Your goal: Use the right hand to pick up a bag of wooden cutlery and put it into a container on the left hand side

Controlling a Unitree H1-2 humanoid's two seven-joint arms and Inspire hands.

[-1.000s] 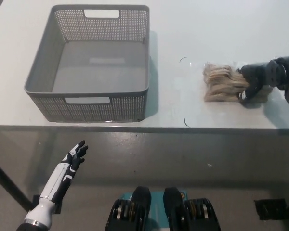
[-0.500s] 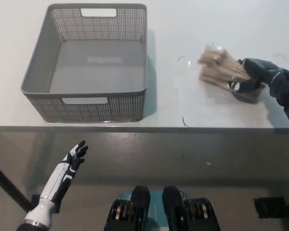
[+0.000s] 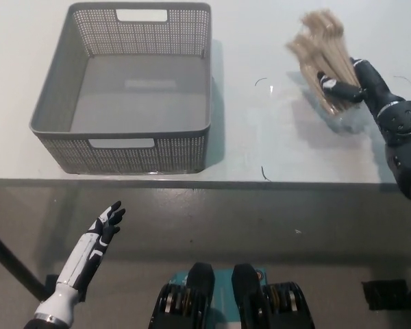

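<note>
- The black right hand (image 3: 356,81) is closed around one end of a bag of wooden cutlery (image 3: 320,44), holding it tilted above the right side of the white table (image 3: 260,137).
- A grey basket (image 3: 144,154) sits well apart, to the left.
- The white left hand (image 3: 99,236) rests open and empty below the table edge.

Left hand (image 3: 90,255): white shell, black fingers, grey wrist cuff. Right hand (image 3: 362,81) and forearm (image 3: 405,147): black throughout, ringed wrist joint
</note>
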